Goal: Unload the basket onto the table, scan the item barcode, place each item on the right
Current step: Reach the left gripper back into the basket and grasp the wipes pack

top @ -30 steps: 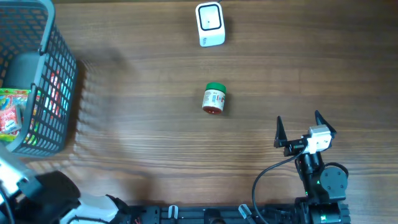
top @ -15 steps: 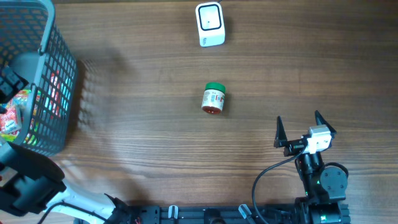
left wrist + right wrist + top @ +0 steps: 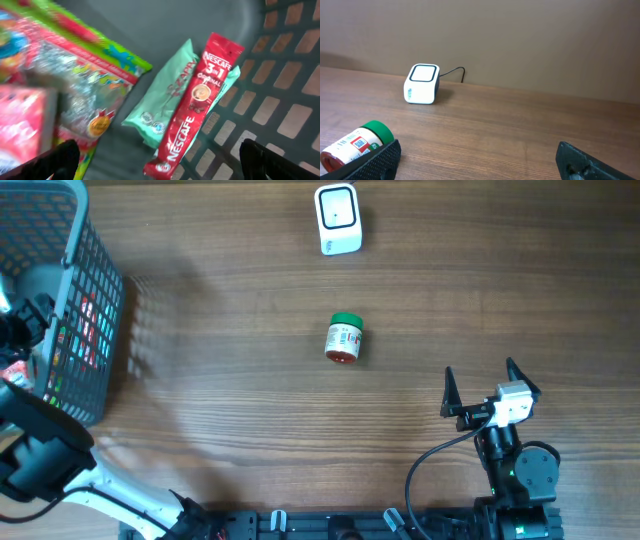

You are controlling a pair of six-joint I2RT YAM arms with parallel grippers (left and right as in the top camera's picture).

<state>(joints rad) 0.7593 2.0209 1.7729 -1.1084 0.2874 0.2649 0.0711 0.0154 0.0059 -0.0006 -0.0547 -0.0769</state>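
Both pairs of jaws stand wide apart, holding nothing. Far left of the white scanner (image 3: 337,219), the left gripper (image 3: 165,159) hangs inside the grey basket (image 3: 95,300) above a red Nescafé sachet (image 3: 195,105). The right gripper (image 3: 480,370) hovers well apart from the scanner, and the green-lidded jar (image 3: 344,339) lies on its side between them.

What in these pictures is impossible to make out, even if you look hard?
- Jar label: overhead, the print is too small to read. In the right wrist view the jar is cut off at the lower left corner.
- Basket contents: overhead, mostly hidden by its mesh wall, the left arm and the picture's left edge.
- Pink pack: left wrist view, blurred and cut off by the left edge, so I cannot tell what it is.
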